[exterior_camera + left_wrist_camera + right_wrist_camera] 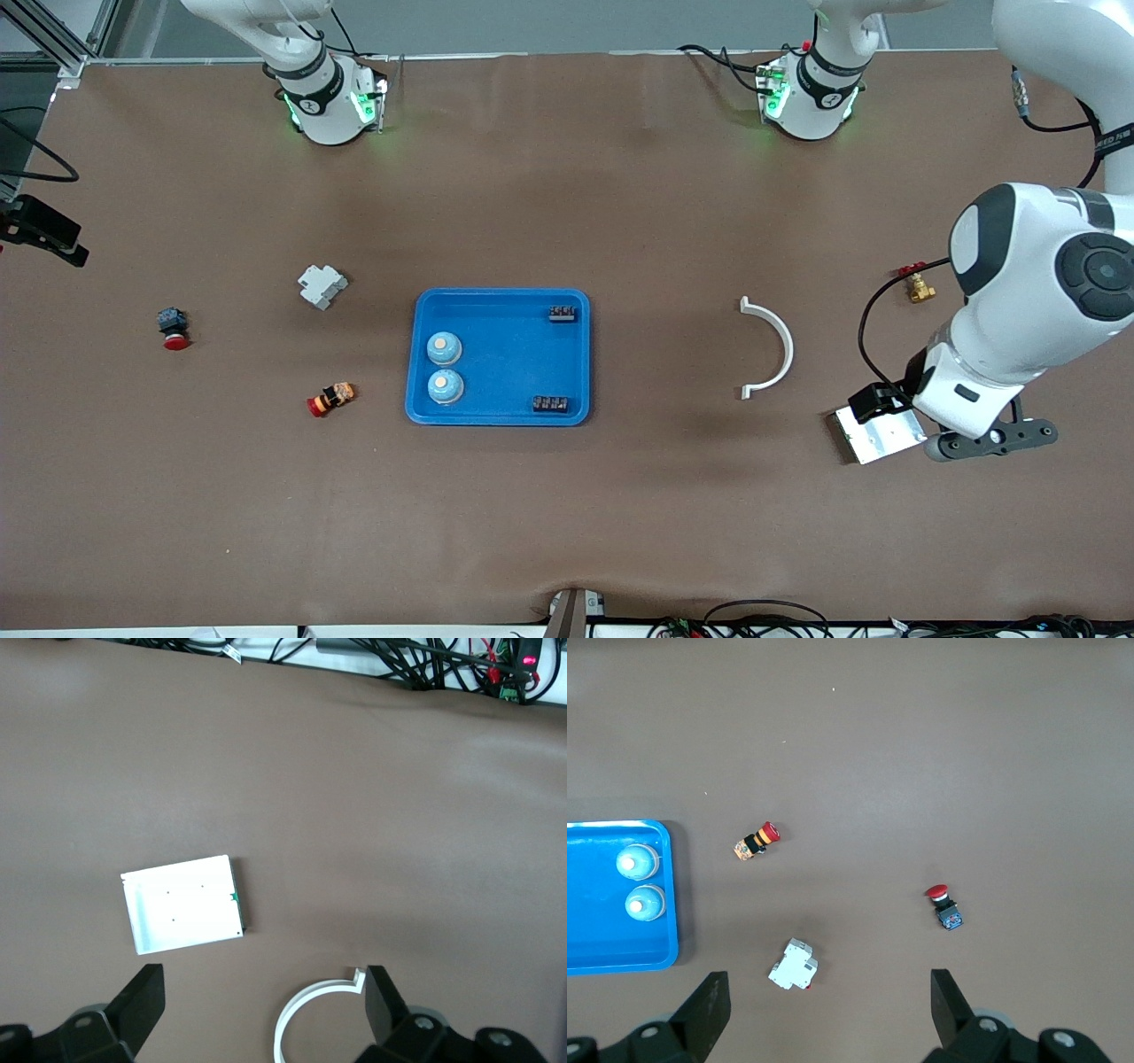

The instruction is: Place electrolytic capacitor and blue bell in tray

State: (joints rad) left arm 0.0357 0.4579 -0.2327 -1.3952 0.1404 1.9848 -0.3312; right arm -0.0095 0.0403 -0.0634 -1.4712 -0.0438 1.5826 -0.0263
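Two blue bells (444, 348) sit inside the tray (509, 412). Left gripper (261, 1005) hangs over the metal plate (877, 440), right gripper (824, 1005) over the desk (567, 532); both jaws fully open, empty.

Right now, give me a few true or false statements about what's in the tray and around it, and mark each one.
1. Two blue bells sit in the tray. True.
2. Two small black parts lie in the tray. True.
3. The white arc is inside the tray. False: it lies on the table toward the left arm's end.
4. The left end effector grips the silver plate. False: it is open above the table, holding nothing.
5. The right end effector is open. True.
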